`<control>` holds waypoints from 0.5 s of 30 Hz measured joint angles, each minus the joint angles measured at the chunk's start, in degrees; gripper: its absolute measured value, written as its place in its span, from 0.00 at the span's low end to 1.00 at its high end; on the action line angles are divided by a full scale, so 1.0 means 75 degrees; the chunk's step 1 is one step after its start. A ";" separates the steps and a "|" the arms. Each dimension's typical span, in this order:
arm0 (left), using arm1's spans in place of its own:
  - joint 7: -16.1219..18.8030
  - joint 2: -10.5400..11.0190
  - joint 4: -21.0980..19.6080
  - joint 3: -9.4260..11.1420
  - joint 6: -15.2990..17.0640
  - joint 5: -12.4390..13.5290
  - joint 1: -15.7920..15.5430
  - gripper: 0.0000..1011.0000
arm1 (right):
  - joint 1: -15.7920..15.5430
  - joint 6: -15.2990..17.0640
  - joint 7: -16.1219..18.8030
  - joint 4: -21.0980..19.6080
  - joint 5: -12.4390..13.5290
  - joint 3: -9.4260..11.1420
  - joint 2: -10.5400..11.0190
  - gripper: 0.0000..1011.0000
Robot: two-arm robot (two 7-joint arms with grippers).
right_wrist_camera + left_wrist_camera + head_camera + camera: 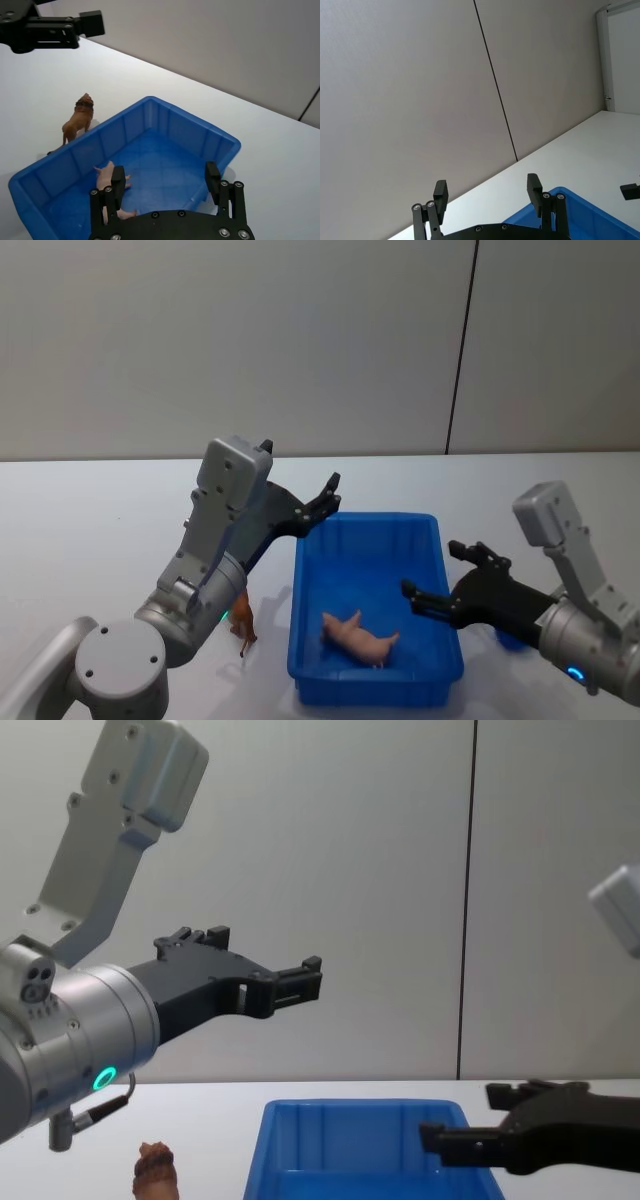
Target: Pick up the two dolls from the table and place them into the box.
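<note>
Hovering at the right rim of the box (297, 600), the right gripper (432, 568) holds its two black fingers spread wide, with nothing between them. The pink doll (358, 637) lies on its side on the blue floor inside the box, below this gripper and a little toward the robot's left from it. In the right wrist view the doll shows just under one finger of the gripper, apart from it.

The left gripper (330, 495) is raised high near the far left corner of the box. Its fingers are also spread and empty, and they point toward the grey wall behind. The brown doll (243, 625) stands upright on the white table (80, 530), well below the left gripper and closer to the robot's body, partly under the left arm. It is just beside the left outer wall of the box, on the outside. Neither gripper touches a doll.
</note>
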 joint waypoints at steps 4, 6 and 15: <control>0.0000 0.0000 0.0000 0.0000 0.0000 0.0000 0.0000 0.99 | -0.0104 0.0014 -0.0155 -0.0064 0.0130 0.0082 0.0115 0.99; 0.0000 0.0001 0.0000 0.0000 0.0000 0.0000 0.0000 0.99 | -0.0153 0.0025 -0.0216 -0.0106 0.0189 0.0127 0.0175 0.99; 0.0001 0.0000 0.0000 0.0001 0.0000 0.0000 0.0000 0.99 | -0.0536 0.0214 -0.0621 -0.0344 0.0592 0.0380 0.0540 0.99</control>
